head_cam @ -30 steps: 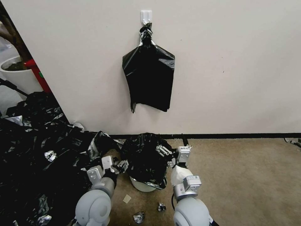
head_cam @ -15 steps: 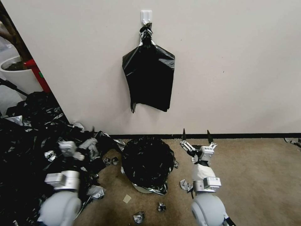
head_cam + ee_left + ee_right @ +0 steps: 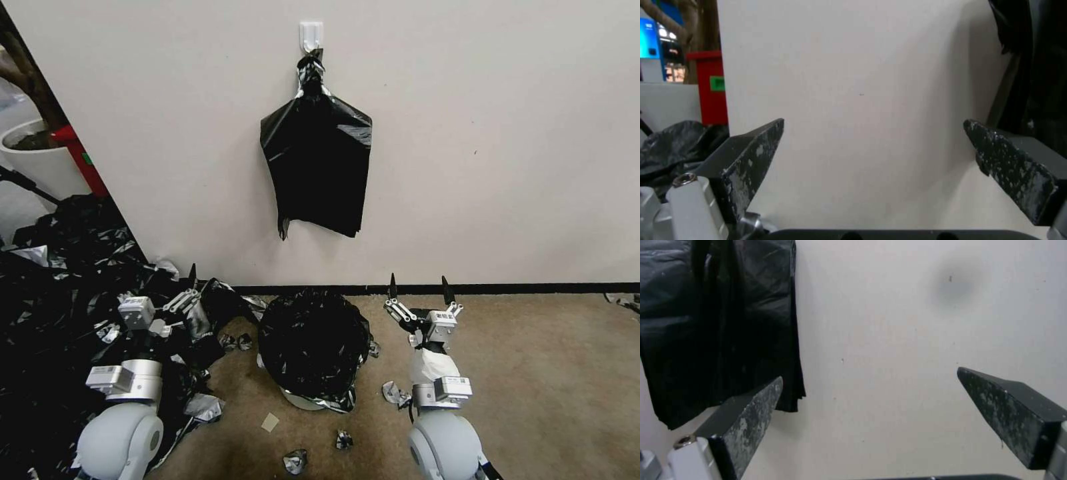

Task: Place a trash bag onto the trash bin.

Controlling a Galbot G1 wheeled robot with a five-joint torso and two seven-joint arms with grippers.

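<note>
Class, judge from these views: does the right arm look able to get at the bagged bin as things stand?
Probably yes. The right gripper is open, holds nothing, and hangs just beside the trash bag covering the trash bin, with bare floor between.

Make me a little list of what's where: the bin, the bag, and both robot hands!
trash bin: on the floor by the wall, cream base peeking out
trash bag: draped over the bin, covering its top
left gripper: open, left of the bin, above the heap of black plastic, holding nothing
right gripper: open, right of the bin, holding nothing
hanging bundle: on a wall hook
</note>
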